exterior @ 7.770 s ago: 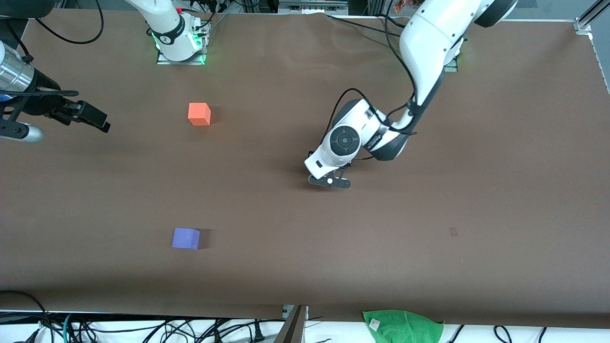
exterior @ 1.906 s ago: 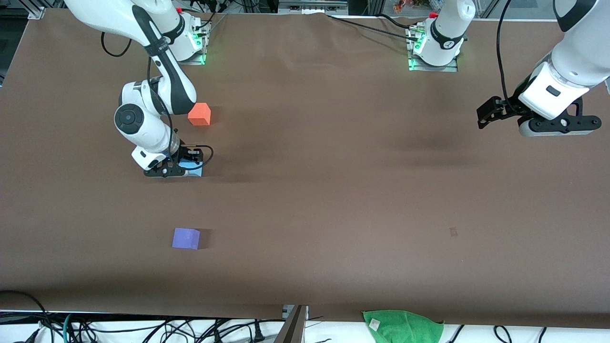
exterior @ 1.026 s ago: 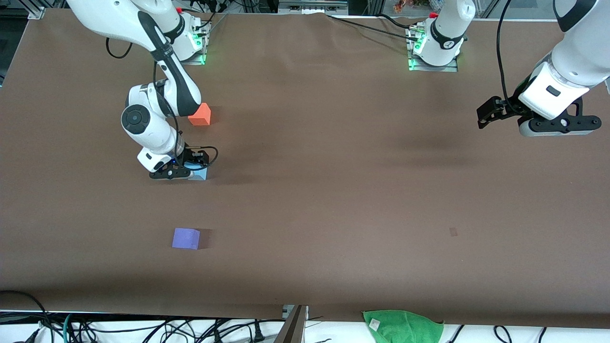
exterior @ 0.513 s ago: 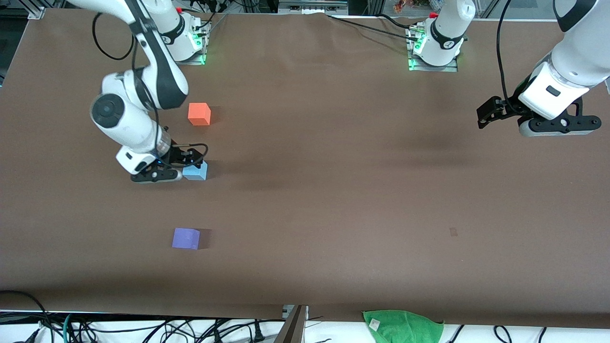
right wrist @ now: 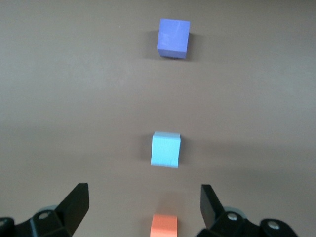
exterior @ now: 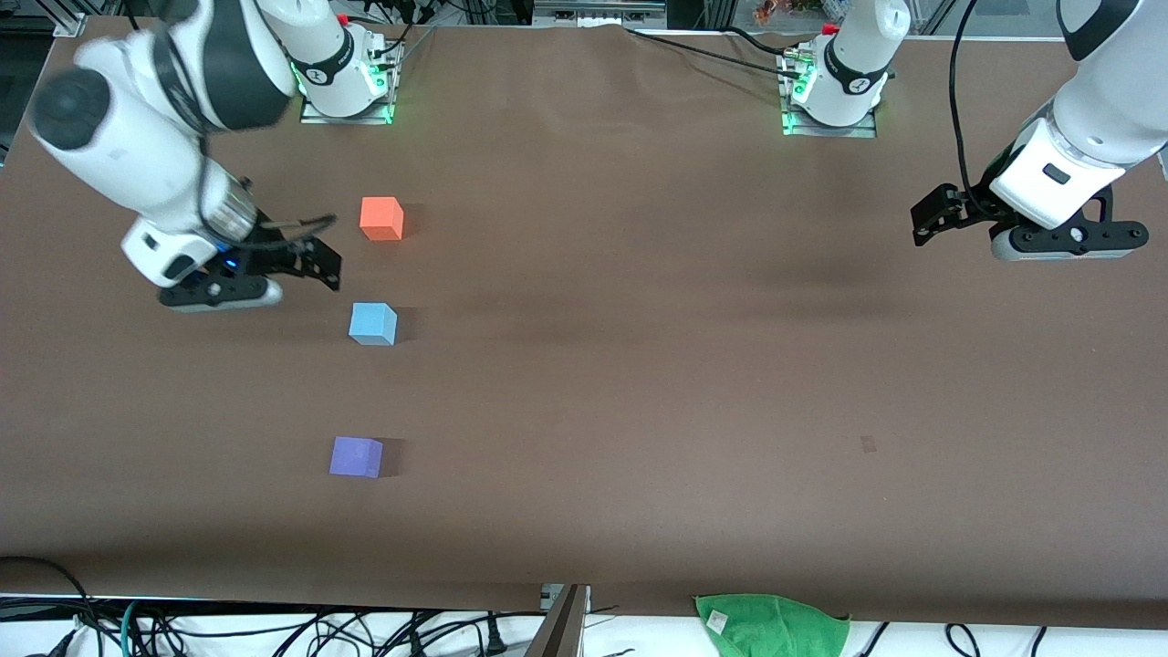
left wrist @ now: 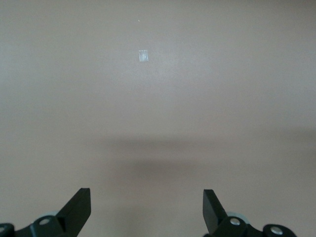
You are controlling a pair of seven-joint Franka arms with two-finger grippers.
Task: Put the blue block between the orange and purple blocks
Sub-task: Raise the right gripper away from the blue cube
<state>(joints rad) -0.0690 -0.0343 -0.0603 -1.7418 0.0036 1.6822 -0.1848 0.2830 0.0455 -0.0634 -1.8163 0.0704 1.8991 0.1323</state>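
The blue block [exterior: 372,323] rests on the table between the orange block [exterior: 380,218] and the purple block [exterior: 356,456], in a line with them. The right wrist view shows all three: purple block [right wrist: 173,38], blue block [right wrist: 165,149], orange block [right wrist: 164,226]. My right gripper [exterior: 319,265] is open and empty, raised above the table beside the orange block toward the right arm's end. My left gripper [exterior: 923,224] is open and empty, waiting above the left arm's end of the table; its wrist view shows only bare table.
A brown mat [exterior: 639,365] covers the table. A green cloth [exterior: 771,623] lies at the edge nearest the front camera. A small pale mark [exterior: 868,443] is on the mat; it also shows in the left wrist view [left wrist: 143,56]. Cables run along the table's edges.
My right gripper let go of the blue block, which now stands alone, and rose away toward the right arm's end. The left arm has risen and moved toward its own end of the table.
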